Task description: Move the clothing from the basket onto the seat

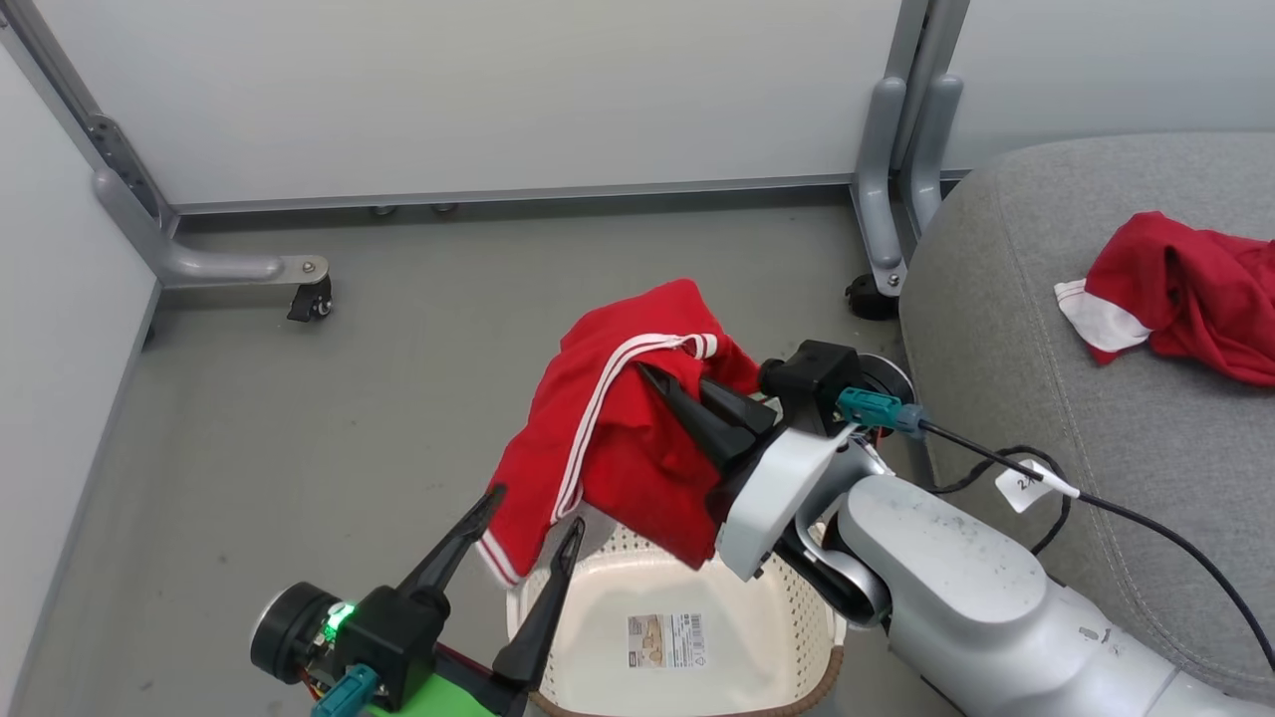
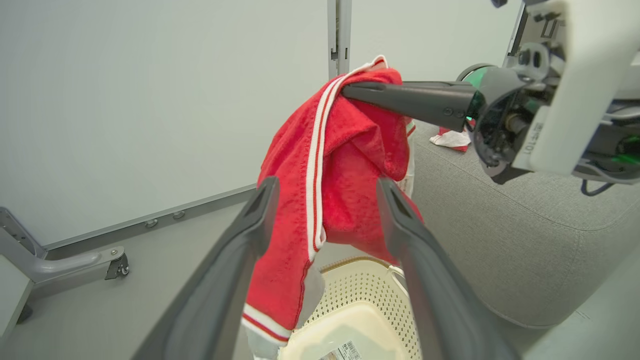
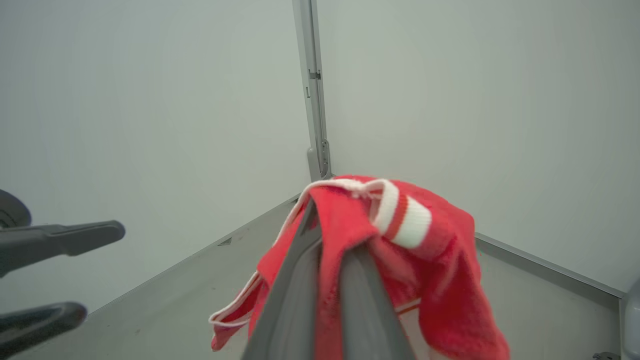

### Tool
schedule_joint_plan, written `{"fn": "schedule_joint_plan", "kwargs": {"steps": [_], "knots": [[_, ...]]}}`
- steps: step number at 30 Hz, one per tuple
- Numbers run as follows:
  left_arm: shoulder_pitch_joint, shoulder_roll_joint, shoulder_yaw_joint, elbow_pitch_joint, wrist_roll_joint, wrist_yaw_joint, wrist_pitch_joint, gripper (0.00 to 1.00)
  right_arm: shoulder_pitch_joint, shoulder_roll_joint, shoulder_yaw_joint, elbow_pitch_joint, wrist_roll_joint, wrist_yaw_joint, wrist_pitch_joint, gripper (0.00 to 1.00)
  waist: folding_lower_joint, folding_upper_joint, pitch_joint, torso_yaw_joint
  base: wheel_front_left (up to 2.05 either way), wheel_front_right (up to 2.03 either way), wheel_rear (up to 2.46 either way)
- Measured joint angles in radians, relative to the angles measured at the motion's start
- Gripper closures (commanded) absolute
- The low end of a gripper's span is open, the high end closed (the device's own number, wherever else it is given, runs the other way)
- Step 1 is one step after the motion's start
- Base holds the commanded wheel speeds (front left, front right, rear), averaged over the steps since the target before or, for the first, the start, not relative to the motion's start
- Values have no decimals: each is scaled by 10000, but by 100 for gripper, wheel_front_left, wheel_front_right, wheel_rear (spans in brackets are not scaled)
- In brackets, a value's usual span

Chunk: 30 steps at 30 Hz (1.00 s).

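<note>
Right, the right gripper [image 1: 665,390] is clamped shut on the striped garment [image 1: 608,448] and holds it up above the basket [image 1: 797,597]. The left gripper [image 1: 536,508] has its fingers spread wide with nothing in them, just by the dangling hem. The plain garment [image 1: 1185,289] lies on the seat [image 1: 996,299], so I judge this one is the last to carry over. My worry is the hem: it hangs low, seemingly between the left fingers and close to the basket's rim. A quick swing towards the seat could catch it on either and drag the cloth out of the pinch onto the floor [image 1: 299,418]. The pinch looks to take only a fold near the top, so the hanging weight may work it loose. The head view gives me the seat, the plain garment and the label [image 1: 665,639] on the basket's bottom. The left wrist view shows better how the hem falls by those spread fingers. The right wrist view shows cloth squeezed between the closed fingers, a white-banded cuff draped over them.
</note>
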Motion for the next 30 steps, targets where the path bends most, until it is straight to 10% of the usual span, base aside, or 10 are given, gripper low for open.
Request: {"fn": "schedule_joint_plan", "kwargs": {"steps": [16, 30], "knots": [[-58, 102, -215, 307, 176, -56, 104, 0, -70, 69, -38, 249, -100, 0, -104, 100, 0, 0, 211, -288, 0, 0, 0], [-609, 127, -259, 320, 221, -203, 148, 0, -322, 4, -581, 228, -313, 0, -192, 100, 0, 0, 556, -2022, 0, 0, 0]]}}
